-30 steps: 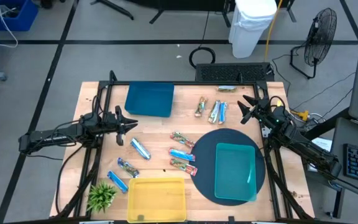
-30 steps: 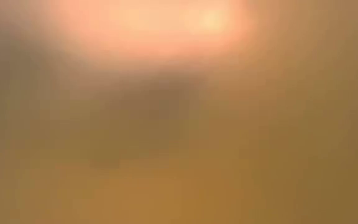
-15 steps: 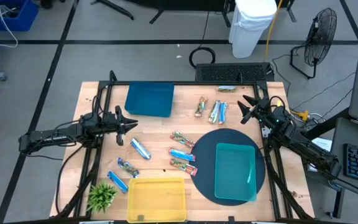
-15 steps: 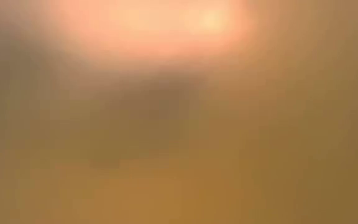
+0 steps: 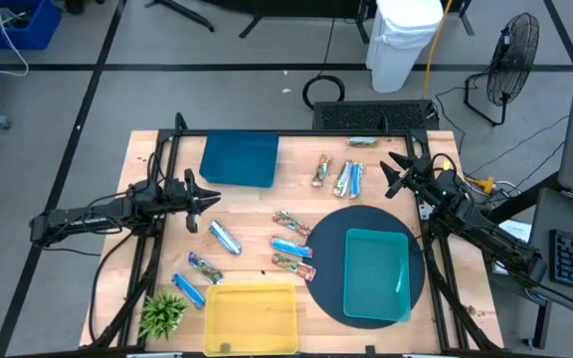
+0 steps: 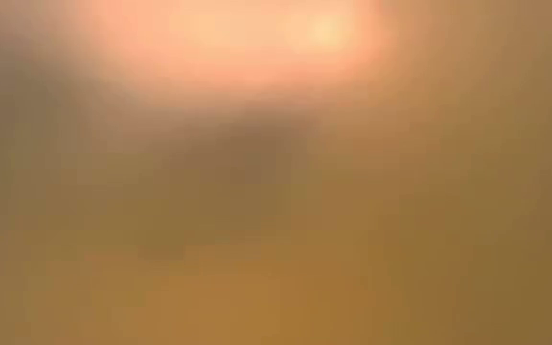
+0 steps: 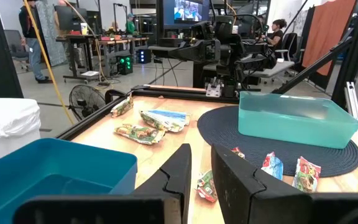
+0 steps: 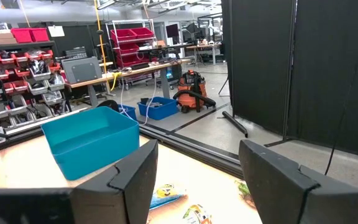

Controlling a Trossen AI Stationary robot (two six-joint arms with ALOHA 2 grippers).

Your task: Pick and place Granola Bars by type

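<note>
Several granola bars lie flat on the wooden table (image 5: pixel 257 204). One group (image 5: pixel 343 177) lies toward the far edge, with a single bar (image 5: pixel 363 141) beyond it. Three bars (image 5: pixel 291 245) lie at the middle, beside the dark mat. Three more (image 5: pixel 207 264) lie toward the near left. Some wrappers are blue-silver, others multicoloured. My left gripper (image 5: pixel 203 193) hovers level at the table's left, open by a narrow gap (image 7: pixel 201 175), with nothing between its fingers. My right gripper (image 5: pixel 396 175) hovers level at the far right, half open (image 8: pixel 201 180) and empty. The low view is a blur.
A dark blue bin (image 5: pixel 239 159) stands at the far left. A teal bin (image 5: pixel 376 275) sits on a round dark mat (image 5: pixel 331 249) at the near right. A yellow bin (image 5: pixel 252 318) and a small green plant (image 5: pixel 162 312) stand at the near edge. People show in the room beyond.
</note>
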